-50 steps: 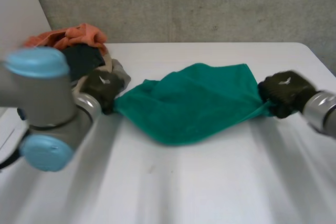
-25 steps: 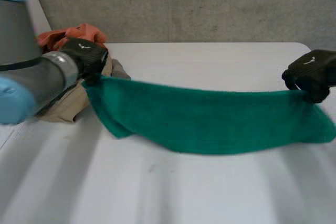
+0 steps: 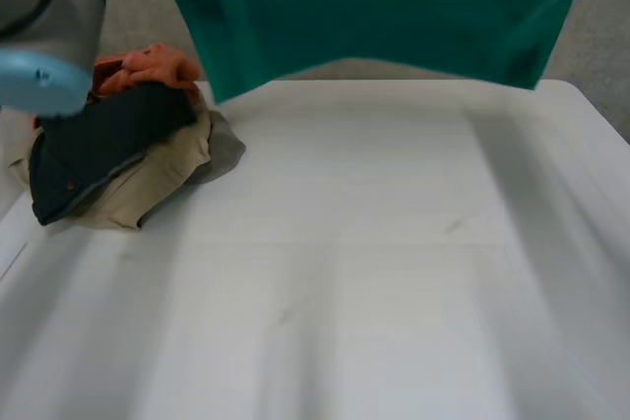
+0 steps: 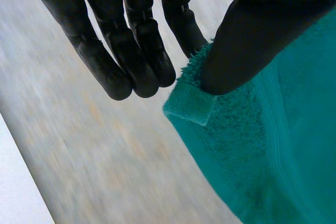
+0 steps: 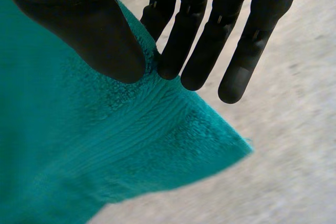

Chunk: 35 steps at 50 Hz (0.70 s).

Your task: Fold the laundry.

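Above the table (image 3: 394,263) we hold the green towel (image 3: 394,7) stretched sideways. The left hand (image 4: 247,30) and the right hand (image 5: 79,24) each pinch a corner.

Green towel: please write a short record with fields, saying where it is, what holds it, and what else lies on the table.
item: green towel
position: held up above the white table, spread wide, lower edge hanging free
left hand: thumb pinches one towel corner against the fingers
right hand: thumb pinches the towel edge against the fingers, a corner sticking out past them
other things: pile of clothes, orange, dark blue and beige, on the table's left side, apart from the towel
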Each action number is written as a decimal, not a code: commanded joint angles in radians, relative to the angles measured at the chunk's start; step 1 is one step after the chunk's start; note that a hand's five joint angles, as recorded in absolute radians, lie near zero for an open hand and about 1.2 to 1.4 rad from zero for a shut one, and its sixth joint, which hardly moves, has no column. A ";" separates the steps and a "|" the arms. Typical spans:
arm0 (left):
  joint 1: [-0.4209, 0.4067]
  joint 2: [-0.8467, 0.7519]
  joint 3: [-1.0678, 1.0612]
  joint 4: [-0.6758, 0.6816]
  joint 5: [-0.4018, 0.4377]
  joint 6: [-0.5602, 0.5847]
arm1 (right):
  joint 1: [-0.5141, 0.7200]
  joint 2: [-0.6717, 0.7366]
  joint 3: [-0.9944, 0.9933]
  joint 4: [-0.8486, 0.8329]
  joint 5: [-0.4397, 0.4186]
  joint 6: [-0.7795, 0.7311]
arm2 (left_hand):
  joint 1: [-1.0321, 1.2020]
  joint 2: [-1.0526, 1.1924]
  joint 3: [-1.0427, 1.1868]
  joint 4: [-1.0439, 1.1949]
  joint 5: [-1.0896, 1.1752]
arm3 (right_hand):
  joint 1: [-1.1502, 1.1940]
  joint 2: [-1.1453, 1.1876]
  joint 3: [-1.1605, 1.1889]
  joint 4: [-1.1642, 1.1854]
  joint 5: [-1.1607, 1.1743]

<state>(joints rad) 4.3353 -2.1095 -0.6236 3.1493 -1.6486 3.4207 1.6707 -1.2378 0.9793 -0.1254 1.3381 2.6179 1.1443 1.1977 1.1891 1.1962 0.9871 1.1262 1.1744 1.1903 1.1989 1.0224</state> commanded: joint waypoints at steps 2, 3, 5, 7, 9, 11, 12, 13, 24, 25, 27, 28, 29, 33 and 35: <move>0.047 0.101 -0.487 0.061 0.016 -0.031 | -0.058 -0.002 0.317 0.098 -0.082 -0.010 | 0.252 0.199 0.207 0.200 0.235 | 0.270 0.222 0.206 0.197 0.199; 0.050 0.101 -0.523 0.066 0.021 -0.031 | -0.065 0.007 0.344 0.102 -0.091 -0.010 | 0.252 0.199 0.207 0.200 0.235 | 0.270 0.222 0.206 0.197 0.199; 0.058 0.091 -0.621 0.087 0.047 -0.031 | -0.077 0.050 0.421 0.099 -0.128 -0.013 | 0.252 0.199 0.207 0.200 0.235 | 0.270 0.222 0.206 0.197 0.199; 0.060 0.077 -0.677 0.101 0.072 -0.031 | -0.083 0.083 0.462 0.092 -0.155 -0.016 | 0.252 0.199 0.207 0.200 0.235 | 0.270 0.222 0.206 0.197 0.199; 0.063 0.051 -0.744 0.130 0.114 -0.028 | -0.083 0.134 0.502 0.081 -0.197 -0.024 | 0.252 0.199 0.207 0.200 0.235 | 0.270 0.222 0.206 0.197 0.199; 0.061 0.029 -0.771 0.155 0.134 -0.020 | -0.083 0.167 0.515 0.081 -0.214 -0.033 | 0.252 0.199 0.207 0.200 0.235 | 0.270 0.222 0.206 0.197 0.199; 0.060 0.019 -0.777 0.167 0.142 -0.017 | -0.083 0.182 0.516 0.081 -0.220 -0.036 | 0.252 0.199 0.207 0.200 0.235 | 0.270 0.222 0.206 0.197 0.199; 0.061 0.002 -0.788 0.184 0.145 -0.008 | -0.085 0.207 0.513 0.082 -0.227 -0.035 | 0.252 0.199 0.207 0.200 0.235 | 0.270 0.222 0.206 0.197 0.199; 0.090 0.029 -0.775 0.170 0.130 0.034 | -0.117 0.222 0.473 0.130 -0.221 0.062 | 0.252 0.199 0.207 0.200 0.235 | -0.006 -0.054 -0.070 -0.078 -0.076; 0.096 0.034 -0.777 0.169 0.130 0.035 | -0.123 0.222 0.464 0.138 -0.218 0.086 | 0.252 0.199 0.207 0.200 0.235 | -0.094 -0.142 -0.158 -0.166 -0.164; 0.101 0.036 -0.778 0.169 0.131 0.037 | -0.131 0.225 0.453 0.151 -0.215 0.111 | 0.252 0.199 0.207 0.200 0.235 | -0.173 -0.221 -0.237 -0.246 -0.244; 0.103 0.034 -0.780 0.169 0.133 0.037 | -0.134 0.227 0.447 0.161 -0.214 0.123 | 0.252 0.199 0.207 0.200 0.235 | -0.232 -0.280 -0.296 -0.304 -0.302; 0.104 0.032 -0.781 0.169 0.133 0.035 | -0.140 0.230 0.437 0.183 -0.209 0.151 | 0.252 0.199 0.207 0.200 0.235 | -0.366 -0.414 -0.430 -0.439 -0.437; 0.109 0.029 -0.783 0.163 0.133 0.038 | -0.152 0.245 0.401 0.251 -0.204 0.203 | 0.252 0.199 0.207 0.200 0.235 | -0.438 -0.486 -0.502 -0.511 -0.509; 0.110 0.031 -0.785 0.160 0.133 0.037 | -0.160 0.253 0.387 0.276 -0.204 0.226 | 0.252 0.199 0.207 0.200 0.235 | -0.444 -0.492 -0.508 -0.516 -0.514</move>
<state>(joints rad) 4.4384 -2.0767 -1.4036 3.3167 -1.5171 3.4588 1.5326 -1.0052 1.4159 0.0598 1.1271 2.7602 1.1443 1.1980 1.1892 1.1983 0.9871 0.6535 0.6653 0.6581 0.6552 0.4660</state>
